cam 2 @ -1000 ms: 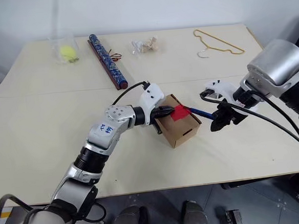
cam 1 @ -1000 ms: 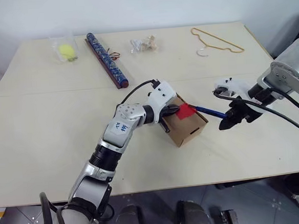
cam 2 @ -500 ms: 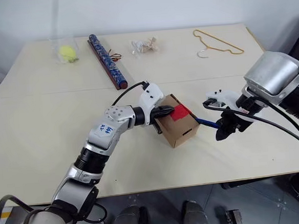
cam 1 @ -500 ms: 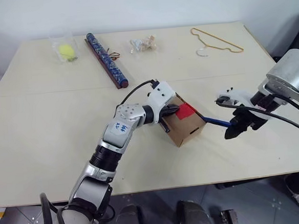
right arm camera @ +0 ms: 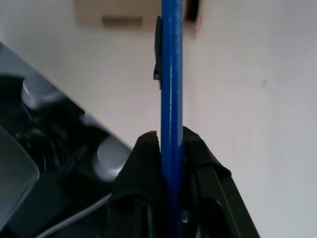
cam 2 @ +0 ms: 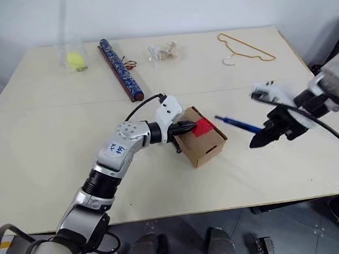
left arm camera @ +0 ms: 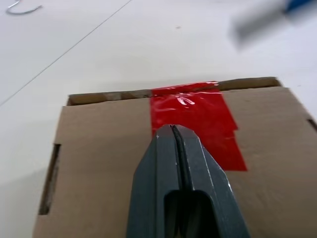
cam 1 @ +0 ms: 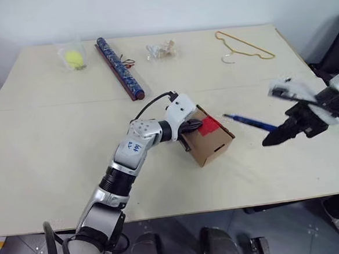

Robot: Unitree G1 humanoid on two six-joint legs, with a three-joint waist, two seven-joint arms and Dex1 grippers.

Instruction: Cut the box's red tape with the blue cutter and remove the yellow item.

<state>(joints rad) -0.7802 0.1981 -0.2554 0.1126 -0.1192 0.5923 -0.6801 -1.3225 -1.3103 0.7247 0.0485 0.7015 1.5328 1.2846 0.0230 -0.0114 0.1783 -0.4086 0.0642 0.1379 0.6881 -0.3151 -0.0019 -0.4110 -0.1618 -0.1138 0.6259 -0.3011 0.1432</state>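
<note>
On table point(cam 1: 56, 170), R tool point(cam 1: 270, 141) grips blue cutter point(cam 1: 250, 122) near box point(cam 1: 208, 140); L tool point(left arm camera: 172, 130) closed on red tape point(left arm camera: 198, 119).

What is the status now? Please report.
Left gripper shut, pressed on red tape atop box. Right gripper holds blue cutter, clear of box. Nothing between.

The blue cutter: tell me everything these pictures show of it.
The blue cutter is a slim, pen-shaped stick, plastic by the look, with a small dark clip or slider on its side. The right gripper is shut on one end; the free end points toward the small brown cardboard box, clear of it and its red tape. It hangs tilted above the pale table.
</note>
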